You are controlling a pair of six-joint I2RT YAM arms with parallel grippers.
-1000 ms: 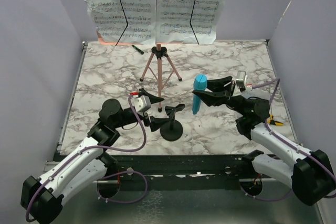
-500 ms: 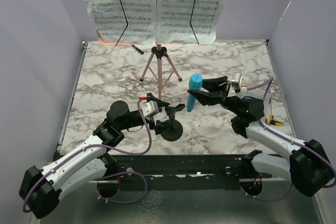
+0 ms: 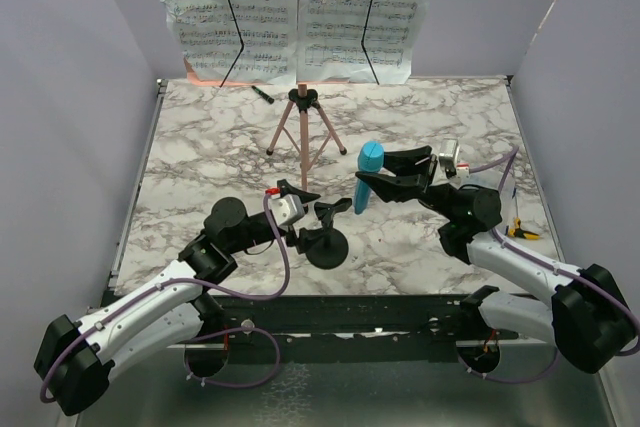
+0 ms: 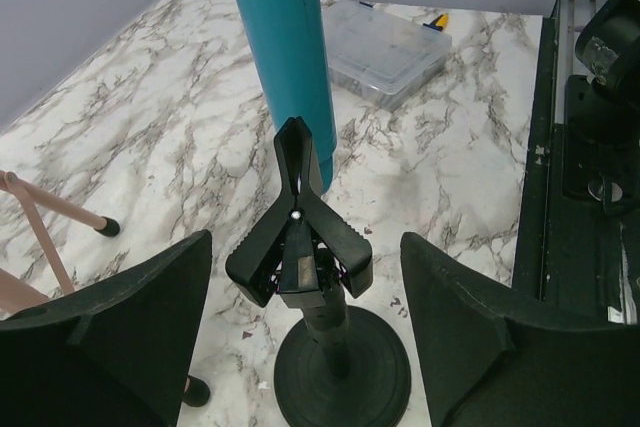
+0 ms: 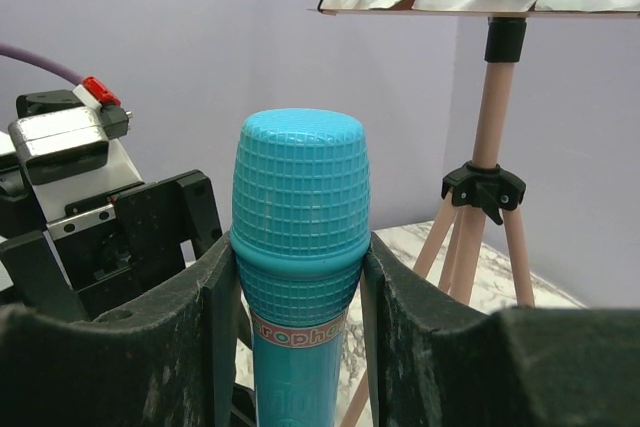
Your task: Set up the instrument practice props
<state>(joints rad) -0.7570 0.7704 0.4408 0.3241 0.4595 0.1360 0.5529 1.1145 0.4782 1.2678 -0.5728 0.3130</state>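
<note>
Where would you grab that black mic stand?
By the stand's thin upright post between its round base and forked clip, coming level from the left: the base is flat and wide, and the clip must stay free for the mic.

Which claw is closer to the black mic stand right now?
Left. The left claw straddles the mic stand, open on either side; the right claw holds the blue microphone farther back, to its right.

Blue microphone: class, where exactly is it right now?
In the top view the blue microphone is right of centre, clamped in the right gripper, just right of the black mic stand.
</note>
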